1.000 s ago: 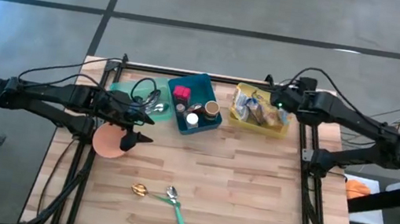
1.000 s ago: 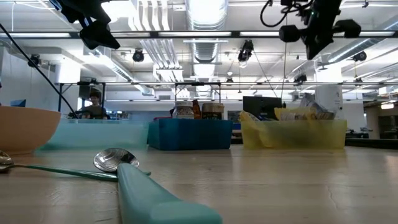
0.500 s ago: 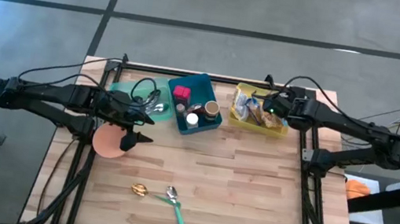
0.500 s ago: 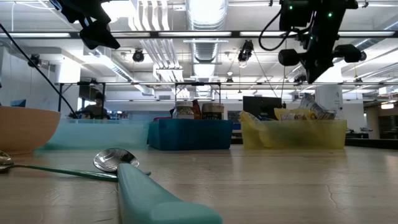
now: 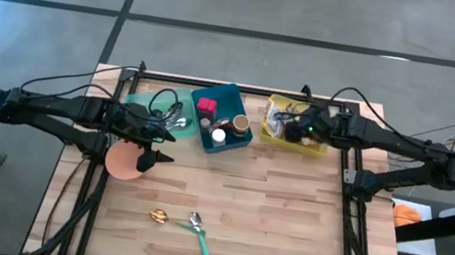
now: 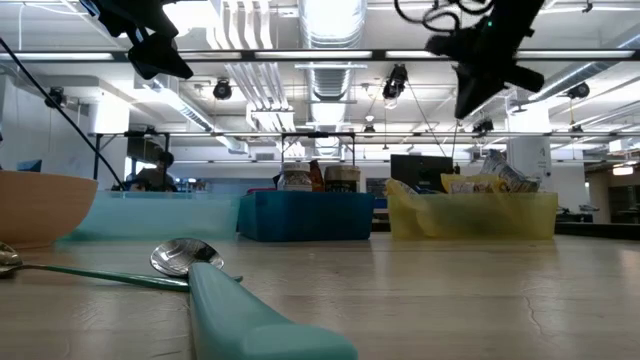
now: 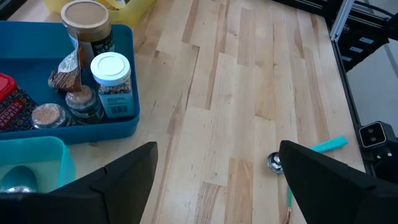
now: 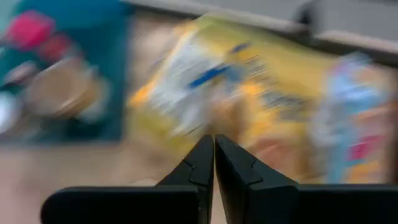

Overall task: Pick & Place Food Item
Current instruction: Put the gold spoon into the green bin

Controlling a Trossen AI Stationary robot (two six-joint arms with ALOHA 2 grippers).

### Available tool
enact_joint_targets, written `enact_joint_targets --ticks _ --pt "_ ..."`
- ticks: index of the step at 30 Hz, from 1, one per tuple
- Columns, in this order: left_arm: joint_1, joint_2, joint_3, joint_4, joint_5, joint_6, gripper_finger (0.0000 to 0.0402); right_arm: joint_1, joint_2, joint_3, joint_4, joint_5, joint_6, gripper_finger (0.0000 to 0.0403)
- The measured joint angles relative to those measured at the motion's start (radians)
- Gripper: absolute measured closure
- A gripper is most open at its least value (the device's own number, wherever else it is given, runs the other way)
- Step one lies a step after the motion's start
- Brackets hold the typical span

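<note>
**Right fingers closed above the yellow bin; left arm parked**

Item: my right gripper. It hangs over the yellow bin at the far right of the table, pointing steeply down, fingers pressed together with nothing between them.

Item: food packets. They lie piled inside the yellow bin, beneath my right fingertips; whether I touch them I cannot tell.

Item: my left gripper. Fingers spread wide and empty, held above the orange bowl at the table's left.

Item: blue bin. It stands between the yellow bin and the pale green bin, and holds a white-lidded jar among other jars.

Item: spoon with a teal handle. It rests on the near part of the table, well apart from all bins.
</note>
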Motion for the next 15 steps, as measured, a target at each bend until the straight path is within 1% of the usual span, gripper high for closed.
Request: enact_joint_targets --ticks 2,4,9,15 --pt "0.000 0.000 0.000 0.000 0.000 0.000 0.0060 0.049 0.009 0.010 0.023 -0.073 -0.017 0.0377" --pt "0.000 0.000 0.000 0.000 0.000 0.000 0.0060 0.107 0.023 0.015 0.046 -0.115 -0.020 0.0358" --pt "0.000 0.000 0.000 0.000 0.000 0.000 0.0060 0.256 0.093 0.031 0.098 -0.115 -0.014 0.0298" --pt "0.000 0.000 0.000 0.000 0.000 0.000 0.0060 0.392 0.232 0.088 0.102 -0.113 0.005 0.0229"
